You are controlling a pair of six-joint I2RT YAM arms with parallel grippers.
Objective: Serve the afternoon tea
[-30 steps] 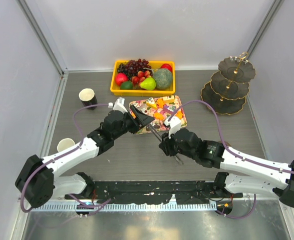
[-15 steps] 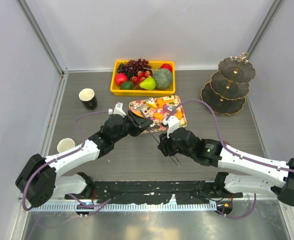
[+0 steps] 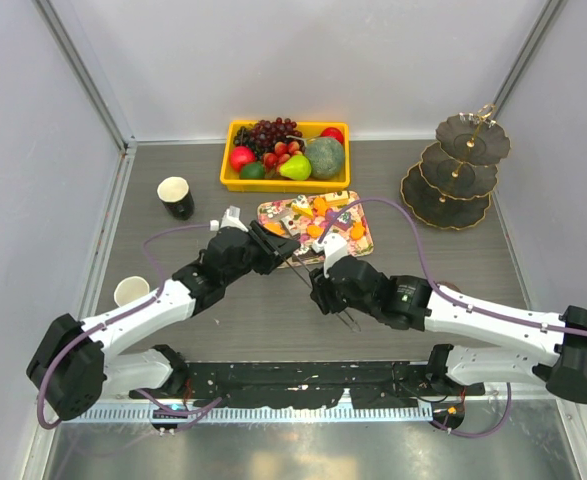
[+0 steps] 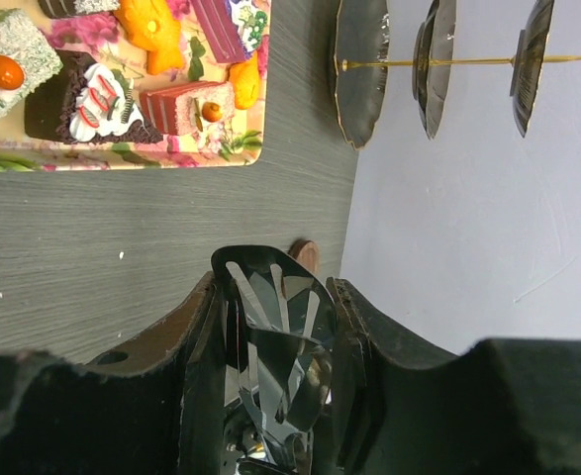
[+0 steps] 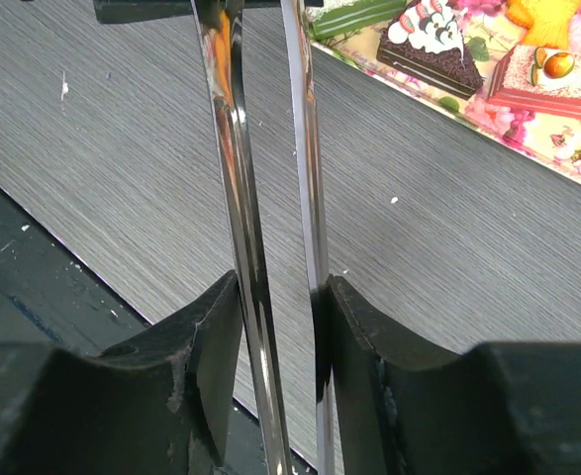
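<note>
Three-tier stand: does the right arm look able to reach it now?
Probably not yet. The right fingers hold tongs whose other end sits between the left fingers, so the arms look tied together. Nothing else blocks the three-tier stand.

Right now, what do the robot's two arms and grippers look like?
Both the left arm and right arm have white links between chunky black joints, each with a loose purple cable. The grippers' fingers are matte black blocks.
</note>
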